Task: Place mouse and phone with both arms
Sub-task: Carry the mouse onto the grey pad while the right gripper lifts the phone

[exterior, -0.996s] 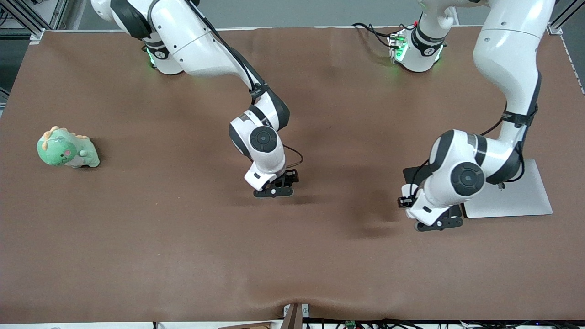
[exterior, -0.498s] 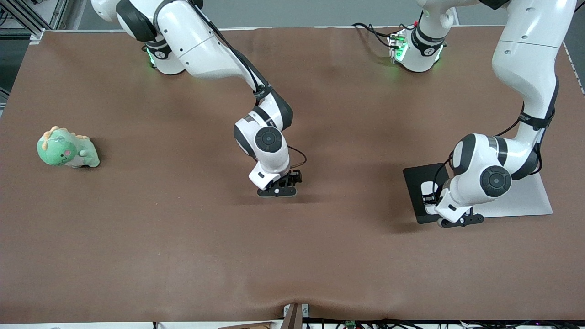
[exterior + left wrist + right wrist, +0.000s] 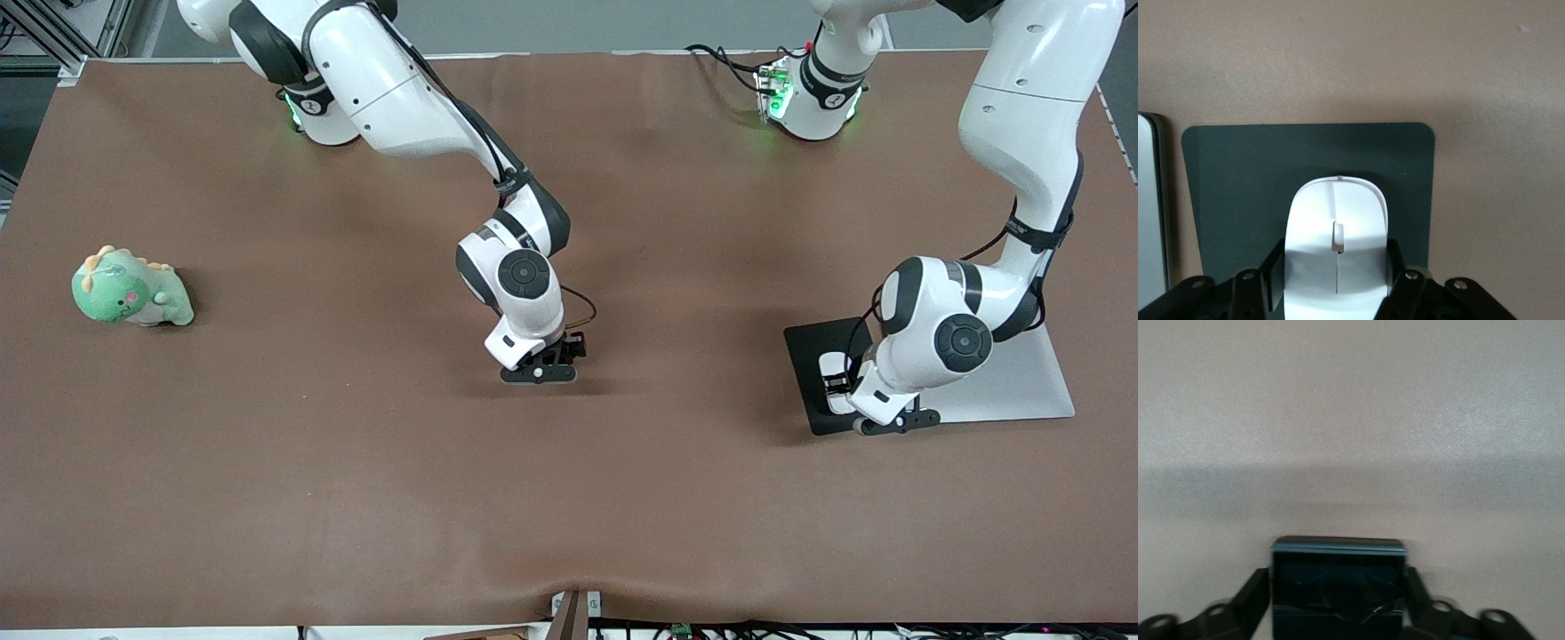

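Fingers (image 3: pixel 1397 267) of your left gripper (image 3: pixel 1336 280) squeeze the white mouse (image 3: pixel 1336 250) over the dark pad (image 3: pixel 1238 180), beside the silver laptop (image 3: pixel 1022 382). Your right gripper (image 3: pixel 1338 600) is closing around the black phone (image 3: pixel 1337 587) mid-counter (image 3: pixel 356 462), with its 2 fingers (image 3: pixel 1251 593) at the sides.

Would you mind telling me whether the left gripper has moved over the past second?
Yes. The left gripper, shut on the mouse, has shifted toward the left arm's end of the table and now sits over the dark pad beside the silver slab.
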